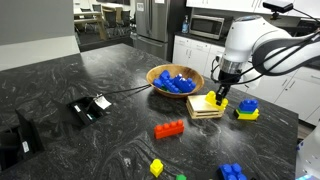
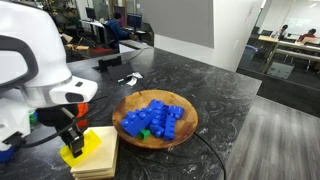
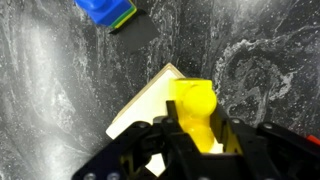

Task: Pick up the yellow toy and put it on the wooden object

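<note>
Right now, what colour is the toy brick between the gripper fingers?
Yellow brick, best in the wrist view.

Studded brick [image 1: 217, 101] clamped in gripper [image 1: 221, 98], over the wooden slab [image 1: 203, 111]; contact unclear. In an exterior view, bowl [image 1: 152, 78] holding loose bricks sits just behind-left of the slab. Three-piece brick stack [image 1: 247, 109] to its right, long brick [image 1: 169, 129] front-left. All on countertop [image 1: 110, 70].

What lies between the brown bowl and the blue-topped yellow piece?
In an exterior view, the pale wooden slab, with the hand holding the yellow toy over it.
</note>
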{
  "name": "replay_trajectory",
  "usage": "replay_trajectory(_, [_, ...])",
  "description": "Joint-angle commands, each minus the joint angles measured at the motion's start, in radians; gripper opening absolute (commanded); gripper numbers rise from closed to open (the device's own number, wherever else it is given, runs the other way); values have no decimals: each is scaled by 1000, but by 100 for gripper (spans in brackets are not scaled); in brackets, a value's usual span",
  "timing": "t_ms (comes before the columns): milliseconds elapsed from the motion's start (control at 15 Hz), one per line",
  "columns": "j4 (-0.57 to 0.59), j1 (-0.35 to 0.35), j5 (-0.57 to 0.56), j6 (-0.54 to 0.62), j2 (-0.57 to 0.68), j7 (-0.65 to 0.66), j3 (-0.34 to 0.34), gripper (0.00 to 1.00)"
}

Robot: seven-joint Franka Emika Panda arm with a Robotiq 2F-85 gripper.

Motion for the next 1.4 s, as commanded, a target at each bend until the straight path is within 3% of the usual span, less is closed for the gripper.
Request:
replay_trajectory(0, [23,14,-1,-13,27,-92,-27,11])
replay_trajectory(200, [24,15,4,-18,33,-146,-43,11])
replay_trajectory(267, [24,17,8,-19,35,-165,-48,26])
replay_trajectory(333, [24,18,13,-18,36,-179,-53,54])
replay_trajectory(733, [16,28,34,-1,22,-217,-61,96])
replay_trajectory(933, [1,42,78,19,-24,-197,-59,100])
replay_trajectory(1067, [-8,79,172,-4,-73,-224,-69,100])
replay_trajectory(1133, [9,50,109,6,-26,-188,-48,100])
replay_trajectory(1333, [0,71,151,0,-69,-192,-50,100])
